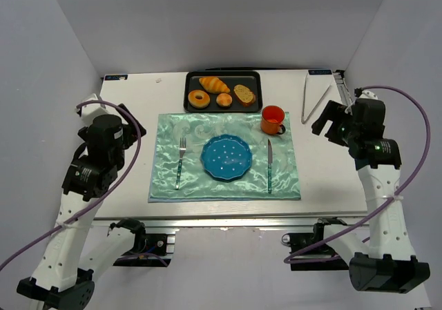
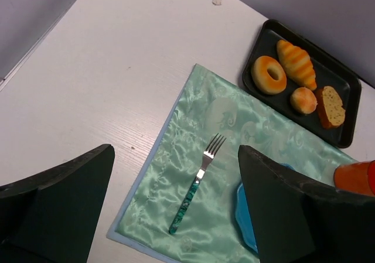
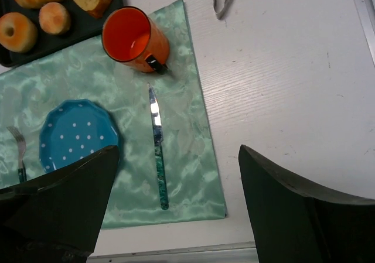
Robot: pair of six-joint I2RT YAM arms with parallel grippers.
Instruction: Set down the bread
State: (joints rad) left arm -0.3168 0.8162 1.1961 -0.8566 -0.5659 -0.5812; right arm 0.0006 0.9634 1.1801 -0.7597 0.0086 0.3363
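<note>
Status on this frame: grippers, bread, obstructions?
Both open, empty: left gripper, right gripper. On black tray: croissant, donut, bun, bread slice; blue plate bare. Unused tongs far right. Nothing blocking.

The overhead view looks steeply down from above and behind the arm bases, far enough back to take in the whole surface (image 1: 124, 117). The left wrist view sits nearer, over the left side, facing far and right across the fork (image 2: 196, 187) toward the tray (image 2: 345, 84). The right wrist view sits over the right side, looking almost straight down on the knife (image 3: 157, 152) and mug (image 3: 132, 37). Both wrist views share the tray, fork, mug and blue plate (image 3: 79, 137).
</note>
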